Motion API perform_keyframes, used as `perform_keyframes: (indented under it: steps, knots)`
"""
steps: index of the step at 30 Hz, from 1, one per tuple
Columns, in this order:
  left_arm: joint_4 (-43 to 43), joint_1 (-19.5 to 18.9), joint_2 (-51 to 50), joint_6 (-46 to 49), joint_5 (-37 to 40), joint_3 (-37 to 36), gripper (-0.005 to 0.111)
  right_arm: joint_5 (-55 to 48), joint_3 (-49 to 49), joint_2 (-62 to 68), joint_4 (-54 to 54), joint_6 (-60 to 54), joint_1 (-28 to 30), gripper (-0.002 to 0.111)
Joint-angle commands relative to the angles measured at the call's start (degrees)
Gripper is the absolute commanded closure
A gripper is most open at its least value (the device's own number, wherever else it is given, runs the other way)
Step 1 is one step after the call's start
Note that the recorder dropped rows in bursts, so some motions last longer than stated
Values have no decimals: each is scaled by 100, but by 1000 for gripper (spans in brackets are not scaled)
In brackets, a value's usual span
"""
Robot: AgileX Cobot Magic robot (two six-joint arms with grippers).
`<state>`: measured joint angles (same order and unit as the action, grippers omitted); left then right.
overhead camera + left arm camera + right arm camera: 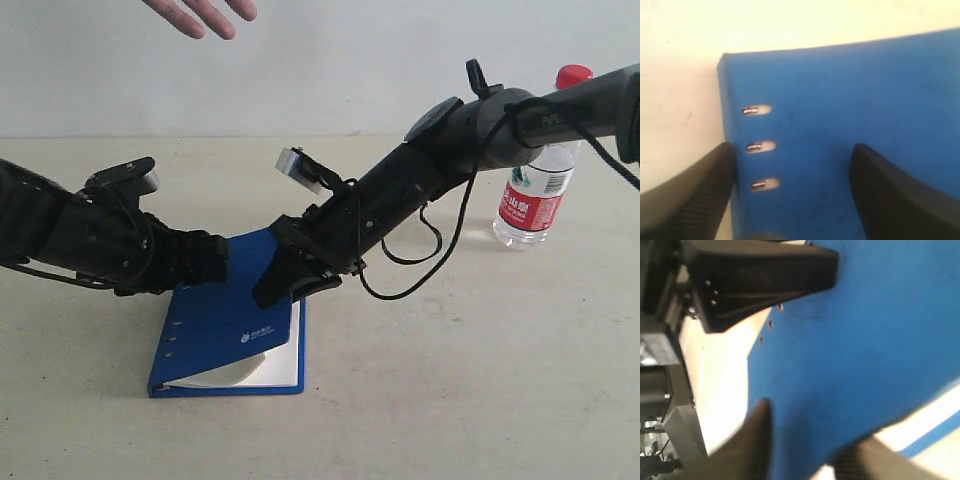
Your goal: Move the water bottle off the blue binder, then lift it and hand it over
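The blue binder [222, 335] lies on the table with its front cover tilted up on the right side, white pages showing beneath. My left gripper [216, 262] is open at the far spine corner. In the left wrist view [792, 167] one finger is off the spine edge and the other over the cover [850, 95]. My right gripper [278, 282] is at the raised cover edge. In the right wrist view [810, 440] one finger lies on the blue cover [870, 335] and one sits beneath it, with a gap between. The water bottle [535, 195] stands upright on the table at the far right, off the binder.
A person's open hand [200, 14] hangs at the top left above the table. Black cables loop under the right arm [420, 255]. The left gripper's finger [760, 275] shows in the right wrist view, close above the cover.
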<state>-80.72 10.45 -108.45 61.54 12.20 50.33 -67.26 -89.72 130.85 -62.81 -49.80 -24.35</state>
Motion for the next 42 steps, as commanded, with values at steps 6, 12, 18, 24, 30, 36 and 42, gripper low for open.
perform_keyframes:
  steps: [6,12,18,24,30,36,42]
  knots:
    - [-71,-137,355,37,-91,-8,45,-270,-19,-44,455,-213,-67,108]
    - [-227,-683,461,14,255,-533,45,-270,22,-103,601,73,783,108]
    - [-1923,-739,369,1215,1515,-676,45,-270,47,-388,639,322,977,108]
    - [-1923,-780,-114,1346,2356,-534,45,-270,47,-1258,605,322,952,108]
    - [-1923,-816,-271,1692,2846,-436,45,-270,47,-1537,792,618,952,108]
    - [-1923,-816,-287,1682,2966,-436,45,-270,47,-1537,1794,781,914,100]
    - [-1923,-816,-287,1634,3495,-436,45,856,47,-1438,3405,1233,525,42]
